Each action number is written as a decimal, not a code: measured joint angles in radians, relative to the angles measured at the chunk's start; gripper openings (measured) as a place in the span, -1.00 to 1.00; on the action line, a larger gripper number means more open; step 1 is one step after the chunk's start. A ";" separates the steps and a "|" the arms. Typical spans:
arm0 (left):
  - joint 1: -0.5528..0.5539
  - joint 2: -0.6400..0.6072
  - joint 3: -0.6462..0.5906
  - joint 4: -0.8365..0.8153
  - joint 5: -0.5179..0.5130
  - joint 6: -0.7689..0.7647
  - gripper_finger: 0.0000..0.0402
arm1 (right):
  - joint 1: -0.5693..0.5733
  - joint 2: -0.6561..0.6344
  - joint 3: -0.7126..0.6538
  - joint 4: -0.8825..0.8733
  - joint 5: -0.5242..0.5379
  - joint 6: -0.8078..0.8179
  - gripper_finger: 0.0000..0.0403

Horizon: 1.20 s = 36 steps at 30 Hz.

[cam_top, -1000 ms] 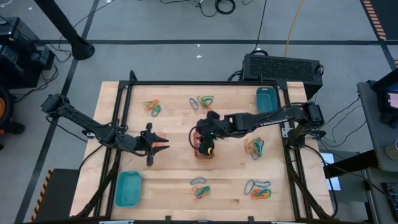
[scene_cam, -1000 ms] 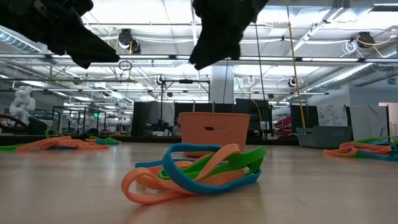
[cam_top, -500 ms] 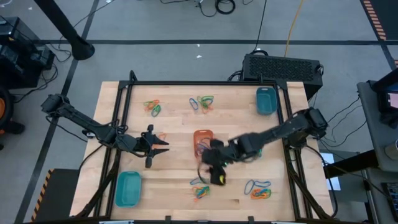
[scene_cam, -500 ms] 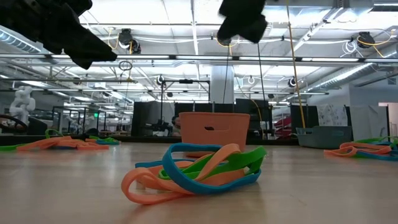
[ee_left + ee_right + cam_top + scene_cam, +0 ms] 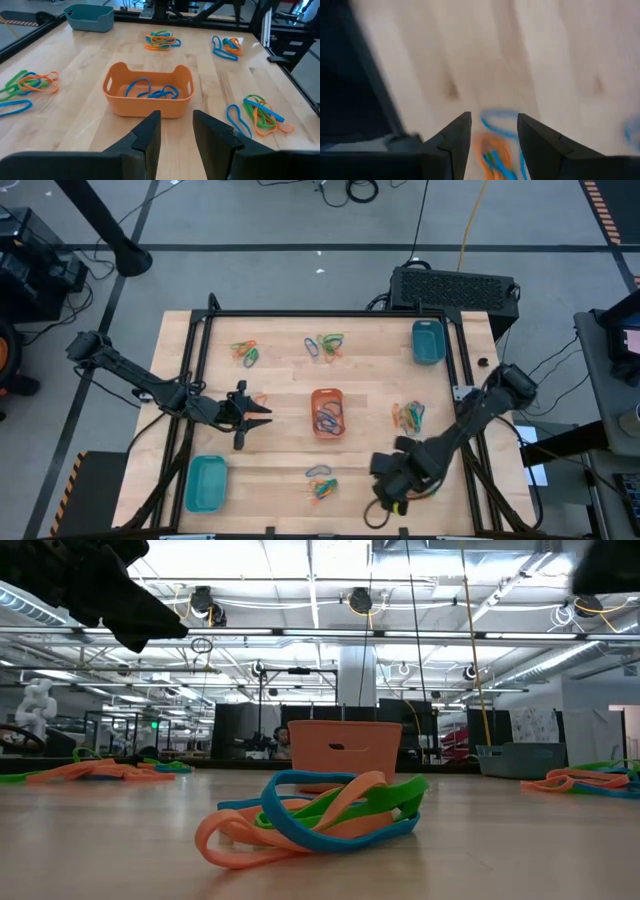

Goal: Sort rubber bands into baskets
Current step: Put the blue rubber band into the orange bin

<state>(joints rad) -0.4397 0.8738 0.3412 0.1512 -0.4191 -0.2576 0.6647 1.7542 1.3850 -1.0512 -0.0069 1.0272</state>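
I cannot read any brand, label or writing in these views.

From above, I see the small orange plastic basket [image 5: 328, 411] in the middle of the wooden bench [image 5: 280, 455], and some thin blue rubber bands [image 5: 150, 90] lie inside it. One teal plastic basket [image 5: 207, 482] stands at the near left corner of the bench, and a second teal basket [image 5: 427, 341] at the far right corner. Loose piles of orange, blue and green rubber bands lie apart on the wood: two at the far side [image 5: 245, 352] [image 5: 325, 344], one right of the orange basket [image 5: 408, 416], and one in front of it [image 5: 321, 483].

My left end effector [image 5: 256, 412] hangs over the bench to the left of the orange basket and points toward it. Its fingers [image 5: 147, 137] stand a little apart and hold nothing.

My right end effector [image 5: 388, 490] is over the near right part of the bench. In the right wrist view its fingers [image 5: 457, 137] are apart with nothing between them, and below them I see a blurred tangle of blue and orange bands [image 5: 496, 145].

A black metal frame [image 5: 330, 314] runs around the bench. Behind the far right corner stands a black box with a vented top [image 5: 455, 288], and black cables [image 5: 350, 190] lie on the grey floor.
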 joint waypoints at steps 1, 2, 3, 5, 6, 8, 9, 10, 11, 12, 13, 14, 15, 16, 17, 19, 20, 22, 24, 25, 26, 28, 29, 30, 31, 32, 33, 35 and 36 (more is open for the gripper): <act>0.000 0.000 0.000 0.000 0.000 -0.004 -0.40 | 0.013 0.000 -0.015 -0.017 0.000 0.053 -0.24; 0.000 0.000 0.000 0.000 0.000 -0.009 -0.40 | 0.023 -0.001 -0.035 -0.026 -0.004 0.101 -0.24; 0.000 0.000 0.000 0.000 0.000 -0.017 -0.40 | 0.030 -0.001 -0.058 -0.028 -0.019 0.140 -0.24; 0.000 0.000 0.000 -0.001 0.000 -0.023 -0.40 | 0.039 0.000 -0.098 -0.028 -0.052 0.196 -0.24; 0.000 0.000 0.000 -0.001 0.000 -0.024 -0.40 | 0.041 0.000 -0.118 -0.025 -0.070 0.214 -0.24; 0.000 0.000 0.000 -0.001 0.000 -0.024 -0.40 | 0.045 0.000 -0.163 -0.009 -0.091 0.243 -0.24; 0.000 0.000 0.000 -0.001 0.000 -0.025 -0.40 | 0.045 0.000 -0.185 0.001 -0.102 0.252 -0.24; 0.000 0.000 0.000 -0.001 0.000 -0.026 -0.40 | 0.045 0.000 -0.204 0.009 -0.107 0.258 -0.24; 0.000 0.000 0.000 -0.001 0.000 -0.026 -0.40 | 0.044 0.000 -0.220 0.014 -0.110 0.263 -0.24; 0.000 0.000 0.000 -0.001 0.000 -0.026 -0.40 | 0.044 0.000 -0.234 0.021 -0.118 0.263 -0.24; 0.000 0.000 0.000 -0.001 0.000 -0.026 -0.40 | 0.044 0.000 -0.249 0.031 -0.128 0.264 -0.24; 0.000 0.000 0.000 -0.001 0.000 -0.026 -0.40 | 0.044 0.000 -0.261 0.043 -0.134 0.266 -0.24; 0.000 0.000 0.000 -0.001 0.000 -0.026 -0.40 | 0.044 0.000 -0.271 0.059 -0.137 0.267 -0.24; 0.000 0.000 0.000 -0.001 0.000 -0.026 -0.40 | 0.044 0.000 -0.279 0.076 -0.139 0.267 -0.24; 0.000 0.000 0.000 -0.001 0.000 -0.025 -0.40 | 0.044 0.000 -0.287 0.091 -0.139 0.267 -0.24; 0.000 0.000 0.000 -0.001 0.000 -0.026 -0.40 | 0.044 0.000 -0.302 0.111 -0.138 0.271 -0.24; 0.000 0.000 0.000 -0.001 0.000 -0.025 -0.40 | 0.044 0.000 -0.309 0.123 -0.137 0.273 -0.24; 0.000 0.000 0.000 -0.001 0.000 -0.025 -0.40 | 0.044 0.000 -0.322 0.150 -0.129 0.278 -0.24; 0.000 0.000 0.000 -0.001 0.000 -0.025 -0.40 | 0.044 0.000 -0.339 0.168 -0.123 0.278 -0.24; 0.000 0.000 0.000 -0.002 0.000 -0.025 -0.40 | 0.044 0.000 -0.348 0.174 -0.123 0.280 -0.24; 0.000 0.000 0.000 -0.002 0.000 -0.025 -0.40 | 0.044 0.000 -0.359 0.183 -0.122 0.290 -0.24; 0.000 0.000 0.000 -0.002 0.000 -0.025 -0.40 | 0.044 0.000 -0.380 0.191 -0.122 0.310 -0.24; 0.000 0.000 0.000 -0.002 0.000 -0.025 -0.40 | 0.044 0.000 -0.388 0.190 -0.123 0.314 -0.24; 0.000 0.000 0.000 -0.002 0.000 -0.025 -0.40 | 0.044 -0.001 -0.393 0.194 -0.124 0.315 -0.24; 0.000 0.000 0.000 -0.002 0.000 -0.025 -0.40 | 0.044 -0.002 -0.399 0.196 -0.127 0.316 -0.24; 0.000 0.000 0.000 -0.002 0.000 -0.025 -0.40 | 0.044 -0.002 -0.403 0.202 -0.130 0.316 -0.25; 0.000 0.000 0.000 -0.002 0.000 -0.025 -0.40 | 0.044 -0.003 -0.405 0.213 -0.131 0.313 -0.27; 0.000 0.000 0.000 -0.002 0.000 -0.025 -0.40 | 0.044 -0.003 -0.407 0.237 -0.131 0.294 -0.34; 0.000 0.001 0.000 -0.002 0.000 -0.025 -0.40 | 0.044 -0.003 -0.407 0.250 -0.132 0.284 -0.40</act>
<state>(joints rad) -0.4397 0.8745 0.3416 0.1490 -0.4191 -0.2829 0.7090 1.7512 0.9779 -0.8013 -0.1393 1.3116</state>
